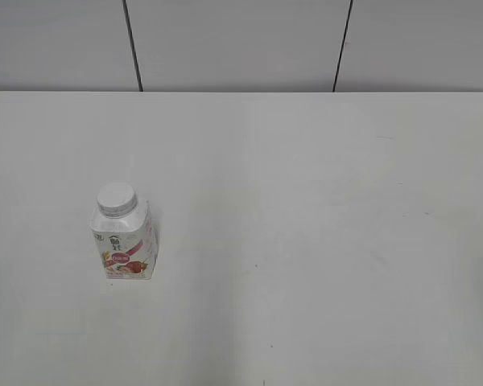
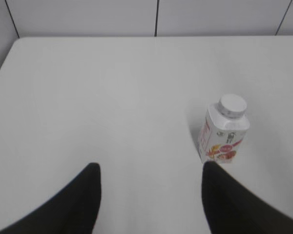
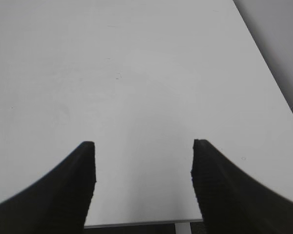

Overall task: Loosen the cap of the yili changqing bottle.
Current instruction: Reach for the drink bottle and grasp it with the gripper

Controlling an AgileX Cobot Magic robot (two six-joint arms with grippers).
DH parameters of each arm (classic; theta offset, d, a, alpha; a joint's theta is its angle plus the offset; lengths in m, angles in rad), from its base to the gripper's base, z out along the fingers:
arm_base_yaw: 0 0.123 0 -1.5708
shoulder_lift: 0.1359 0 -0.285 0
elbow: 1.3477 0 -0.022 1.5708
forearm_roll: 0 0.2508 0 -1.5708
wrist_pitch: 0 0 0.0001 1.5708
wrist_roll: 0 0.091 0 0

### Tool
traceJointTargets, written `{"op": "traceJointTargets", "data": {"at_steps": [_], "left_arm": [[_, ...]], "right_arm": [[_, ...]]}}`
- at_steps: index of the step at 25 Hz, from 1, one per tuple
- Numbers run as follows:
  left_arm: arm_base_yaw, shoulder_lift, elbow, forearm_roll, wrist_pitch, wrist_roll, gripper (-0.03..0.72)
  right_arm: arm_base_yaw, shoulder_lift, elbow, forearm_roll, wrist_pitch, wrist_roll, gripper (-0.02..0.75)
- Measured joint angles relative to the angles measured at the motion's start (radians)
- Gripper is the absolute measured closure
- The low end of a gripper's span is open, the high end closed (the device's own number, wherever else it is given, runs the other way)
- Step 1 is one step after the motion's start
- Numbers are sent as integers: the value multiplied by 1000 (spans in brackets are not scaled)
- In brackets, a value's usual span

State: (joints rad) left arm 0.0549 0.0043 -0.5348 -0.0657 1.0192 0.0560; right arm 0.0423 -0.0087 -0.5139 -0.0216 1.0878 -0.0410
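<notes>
Bottle (image 1: 125, 245): white body; label of pink-red with strawberry picture and a touch of yellow; small dark mark above the label.
Cap (image 1: 116, 199): white, with a greyish ribbed rim, on top of the bottle.
Table (image 1: 306, 225): plain off-white under the bottle, a few faint grey specks.
Wall (image 1: 241, 44): behind the table, pale grey panels parted by thin dark lines.
Left gripper (image 2: 150, 168): fingers (image 2: 83, 200) plain black.
Right gripper (image 3: 144, 144): fingers (image 3: 73, 185) plain black.
</notes>
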Motion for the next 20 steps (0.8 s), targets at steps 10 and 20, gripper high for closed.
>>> {"op": "traceJointTargets", "data": {"at_steps": [10, 20], "left_arm": [[0, 6, 129, 1, -399, 27, 231], [-17, 253, 209, 29, -750, 29, 238]], "right_arm": [[0, 0, 0, 0, 0, 0, 244], [0, 0, 0, 0, 0, 0, 244]]}}
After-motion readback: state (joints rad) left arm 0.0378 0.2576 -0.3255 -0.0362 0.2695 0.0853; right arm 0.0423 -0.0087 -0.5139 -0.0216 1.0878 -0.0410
